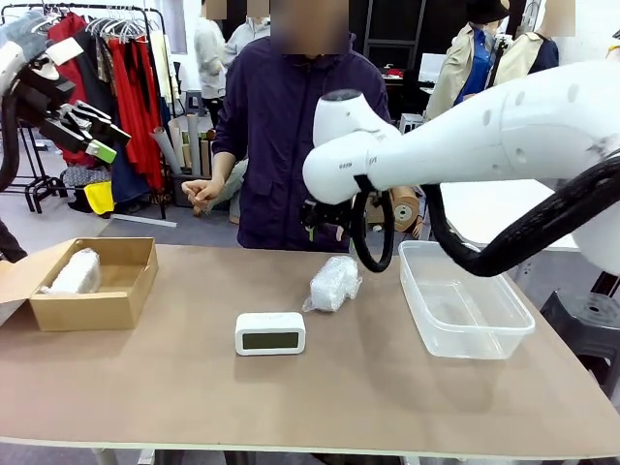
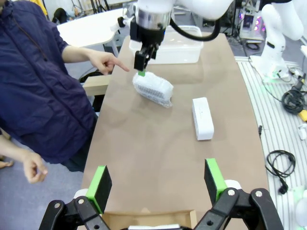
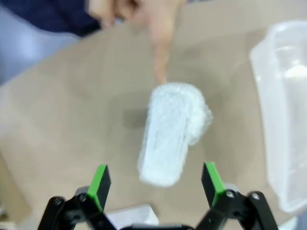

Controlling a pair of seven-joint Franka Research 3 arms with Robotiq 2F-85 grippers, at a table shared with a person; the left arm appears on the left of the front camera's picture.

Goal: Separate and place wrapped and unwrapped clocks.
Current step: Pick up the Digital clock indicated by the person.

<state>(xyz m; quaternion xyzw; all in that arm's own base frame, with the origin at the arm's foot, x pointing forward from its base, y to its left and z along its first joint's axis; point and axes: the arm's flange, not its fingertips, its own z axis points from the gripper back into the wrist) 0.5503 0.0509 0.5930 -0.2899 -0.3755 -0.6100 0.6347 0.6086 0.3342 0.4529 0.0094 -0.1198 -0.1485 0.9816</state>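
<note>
Right end effector [image 3: 156, 177], wide, over blurred wrapped bundle [image 3: 170, 139]; left end effector [image 2: 157, 175] wide; cardboard box [image 2: 120, 219] cut off.

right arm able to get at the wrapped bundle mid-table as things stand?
Probably yes. The right tool hangs open above the bundle with nothing between them. Only the person's finger points close by its far end.

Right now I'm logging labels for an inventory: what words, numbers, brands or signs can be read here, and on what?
No text reads clearly.
Small dark print on the right arm's white joint: too small to read.
Small white rounded-rectangle digital clock, dark grey display: blank, no digits.
Brown cardboard box, clear plastic tub: no print visible.
</note>
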